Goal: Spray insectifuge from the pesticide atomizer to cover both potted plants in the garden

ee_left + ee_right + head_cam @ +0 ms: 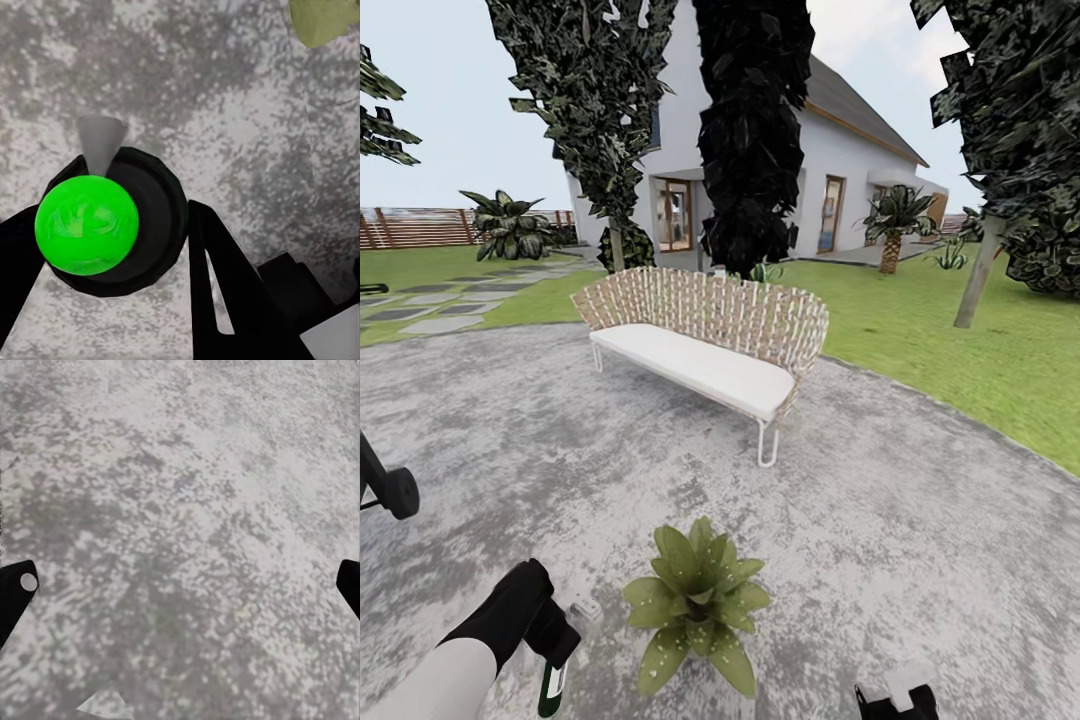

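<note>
My left gripper hangs low over the paving at the lower left, shut on the pesticide atomizer, whose dark body pokes out below the fingers. In the left wrist view the atomizer is seen end-on, a dark round body with a bright green dome and a grey cone nozzle, held between the black fingers. One potted plant, a low green rosette, stands just right of that gripper; a leaf of it shows in the left wrist view. The other potted plant is out of view. My right gripper sits at the bottom edge, open over bare paving.
A woven bench with a white seat stands ahead on the rough grey paving. Tall trees and a white house rise behind it. Lawn lies to the right, stepping stones and a slat fence to the left.
</note>
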Robot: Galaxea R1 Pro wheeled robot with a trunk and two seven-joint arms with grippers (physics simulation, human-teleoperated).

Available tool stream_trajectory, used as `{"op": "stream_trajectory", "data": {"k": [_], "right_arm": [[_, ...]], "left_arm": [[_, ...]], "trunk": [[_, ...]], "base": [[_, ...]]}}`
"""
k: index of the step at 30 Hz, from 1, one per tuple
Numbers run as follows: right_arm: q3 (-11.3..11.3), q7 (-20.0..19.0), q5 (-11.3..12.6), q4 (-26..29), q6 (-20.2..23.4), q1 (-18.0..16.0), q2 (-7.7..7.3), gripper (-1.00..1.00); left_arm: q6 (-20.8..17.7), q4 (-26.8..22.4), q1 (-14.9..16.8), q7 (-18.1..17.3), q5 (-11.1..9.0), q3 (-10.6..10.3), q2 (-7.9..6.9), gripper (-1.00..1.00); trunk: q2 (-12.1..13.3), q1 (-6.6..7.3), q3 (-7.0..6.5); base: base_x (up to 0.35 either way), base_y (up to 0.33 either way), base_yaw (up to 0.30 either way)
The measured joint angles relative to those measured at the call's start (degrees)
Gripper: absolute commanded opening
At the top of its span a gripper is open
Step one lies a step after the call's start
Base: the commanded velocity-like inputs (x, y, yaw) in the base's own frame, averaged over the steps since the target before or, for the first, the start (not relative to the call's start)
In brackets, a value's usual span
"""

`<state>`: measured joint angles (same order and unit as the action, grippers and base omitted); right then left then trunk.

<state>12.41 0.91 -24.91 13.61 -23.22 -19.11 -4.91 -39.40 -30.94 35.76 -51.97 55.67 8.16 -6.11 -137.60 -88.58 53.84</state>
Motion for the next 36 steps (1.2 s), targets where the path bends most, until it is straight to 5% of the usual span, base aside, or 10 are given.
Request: {"op": "stream_trajectory", "data": {"k": [9,17,22,36], "right_arm": [[0.04,0.04,2.57,0.01,-0.01,0.01,-0.43,1.00],[0.04,0.04,2.66,0.01,-0.01,0.01,-0.48,1.00],[0.04,0.04,2.66,0.00,-0.01,0.00,-0.47,1.00],[0.04,0.05,2.66,-0.01,-0.01,0.00,-0.47,1.00]], "left_arm": [[0.04,0.28,-0.21,0.02,2.05,-0.49,0.19,-1.00],[0.54,0.72,-0.52,0.02,2.36,-2.34,0.55,-1.00],[0.84,0.95,-1.56,0.21,2.57,-2.44,2.17,-1.00],[1.09,0.09,-4.39,0.18,2.68,-2.69,2.09,-1.00]], "trunk": [[0.00,-0.02,-0.37],[0.00,-0.03,-0.76],[0.00,-0.03,-0.97],[0.00,-0.03,-1.00]], "base": [[0.094,0.188,-0.198],[0.001,0.007,-0.212],[0.000,0.000,-0.132],[-0.107,0.000,-0.005]]}}
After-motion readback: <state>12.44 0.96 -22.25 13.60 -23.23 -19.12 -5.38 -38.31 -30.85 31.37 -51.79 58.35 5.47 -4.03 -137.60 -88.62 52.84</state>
